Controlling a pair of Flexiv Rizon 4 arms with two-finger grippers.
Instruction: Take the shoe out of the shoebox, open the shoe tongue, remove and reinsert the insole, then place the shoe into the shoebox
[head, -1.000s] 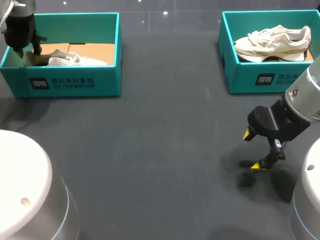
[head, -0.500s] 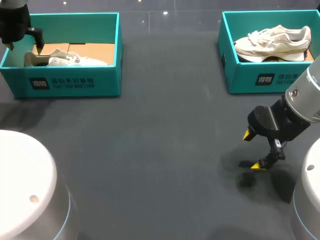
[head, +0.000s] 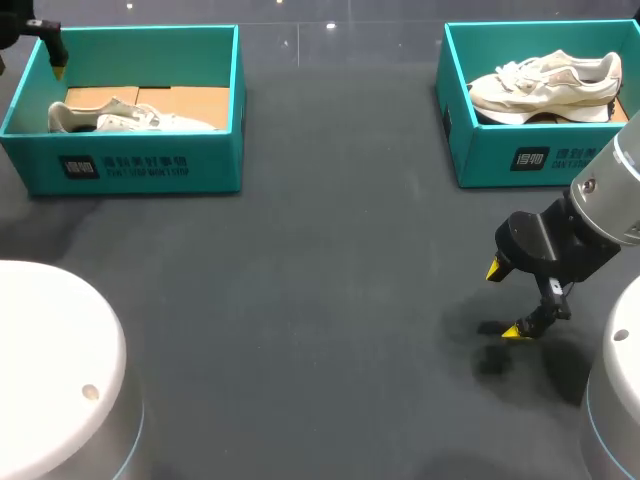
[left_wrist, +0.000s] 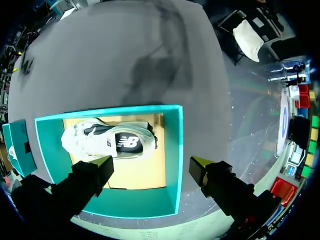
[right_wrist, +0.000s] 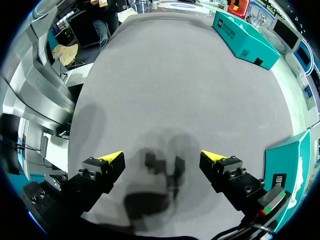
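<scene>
A teal shoebox (head: 130, 170) stands at the table's back left, and a cream shoe (head: 130, 118) rests upright on the box's cardboard floor. My left gripper (left_wrist: 152, 162) hangs open high above that shoebox (left_wrist: 172, 150). The shoe (left_wrist: 107, 140) lies below its fingers, untouched. In the head view only one yellow-tipped finger (head: 57, 62) of it shows, at the box's far left corner. My right gripper (head: 504, 300) stands open low over the bare table at the front right. Nothing lies between the right gripper's (right_wrist: 162, 156) fingers.
A second teal shoebox (head: 540, 160) at the back right holds another cream shoe (head: 545, 85) resting upright. The white arm bases (head: 50, 370) sit at the front left and front right corners. Dark table stretches between the two boxes.
My left gripper opened, let go of the shoe's heel and rose out of the box toward the far left corner. The shoe stays in the box. The right arm has not moved.
</scene>
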